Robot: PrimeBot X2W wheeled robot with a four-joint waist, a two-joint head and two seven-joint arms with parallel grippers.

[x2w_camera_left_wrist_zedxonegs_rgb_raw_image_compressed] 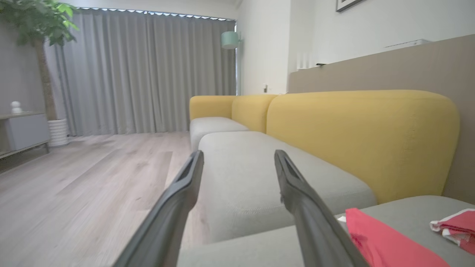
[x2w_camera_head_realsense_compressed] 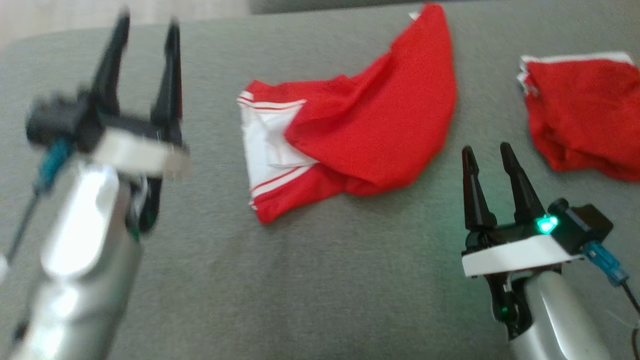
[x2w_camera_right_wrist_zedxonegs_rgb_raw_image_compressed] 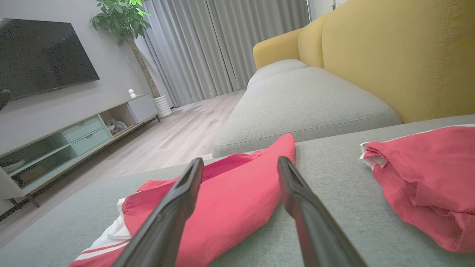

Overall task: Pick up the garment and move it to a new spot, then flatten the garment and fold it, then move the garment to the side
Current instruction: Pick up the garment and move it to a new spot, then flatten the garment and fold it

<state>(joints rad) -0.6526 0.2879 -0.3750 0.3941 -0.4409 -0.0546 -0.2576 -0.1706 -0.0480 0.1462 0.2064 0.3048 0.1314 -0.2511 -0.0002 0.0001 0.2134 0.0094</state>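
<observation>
A red garment with white trim (x2w_camera_head_realsense_compressed: 350,135) lies crumpled in the middle of the grey cushion (x2w_camera_head_realsense_compressed: 320,280), and its folded red flap (x2w_camera_right_wrist_zedxonegs_rgb_raw_image_compressed: 230,200) lies just beyond the right fingers in the right wrist view. My left gripper (x2w_camera_head_realsense_compressed: 145,22) is raised at the left, blurred, open and empty, well clear of the cloth. Its wrist view catches the garment's edge (x2w_camera_left_wrist_zedxonegs_rgb_raw_image_compressed: 382,241) at the lower right. Near the garment's lower right edge my right gripper (x2w_camera_head_realsense_compressed: 487,147) stands open with nothing in it.
A second red garment (x2w_camera_head_realsense_compressed: 585,115) lies at the right edge of the cushion, also in the right wrist view (x2w_camera_right_wrist_zedxonegs_rgb_raw_image_compressed: 426,181). A yellow sofa back (x2w_camera_left_wrist_zedxonegs_rgb_raw_image_compressed: 356,137) runs along the right side. Wooden floor (x2w_camera_left_wrist_zedxonegs_rgb_raw_image_compressed: 74,193) lies beyond the cushion's left edge.
</observation>
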